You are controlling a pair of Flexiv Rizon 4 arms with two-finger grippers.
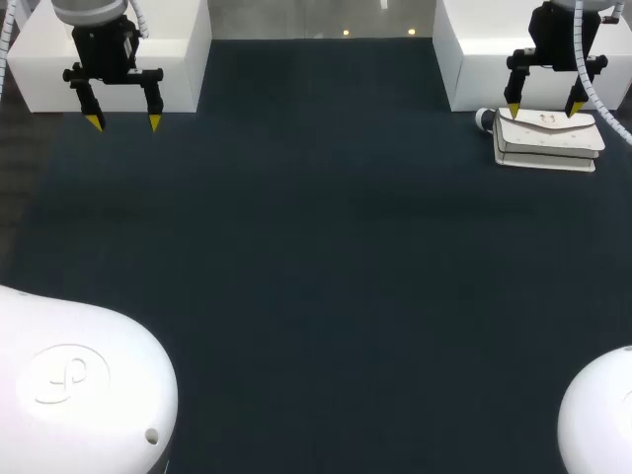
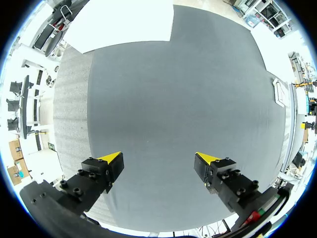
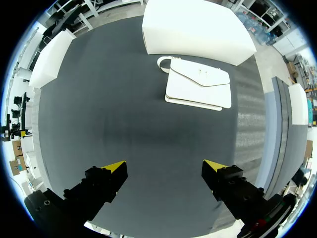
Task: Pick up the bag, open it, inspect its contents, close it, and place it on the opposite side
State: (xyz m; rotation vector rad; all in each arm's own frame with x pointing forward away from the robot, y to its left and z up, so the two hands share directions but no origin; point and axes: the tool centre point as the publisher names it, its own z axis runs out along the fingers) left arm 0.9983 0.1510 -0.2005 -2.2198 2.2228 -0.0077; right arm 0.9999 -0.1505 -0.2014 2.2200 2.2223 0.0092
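one white, flap-fronted leather-look handbag [image 1: 549,143] lies flat at the dark worktop's [image 1: 316,276] far right, near the right gripper [image 1: 543,109]. both this and the left gripper [image 1: 123,121] gape wide, empty. likely light, semi-stiff, smooth; pinch the flap edge.

Light falls evenly from above on my table [image 1: 316,276], dark in the head view, pale and washed from my left wrist. The bag [image 1: 548,138] glares white, with a thin soft shadow under its front edge. From my right wrist a dim patch lies between bag and right gripper [image 3: 164,165]. Table edges bow there.
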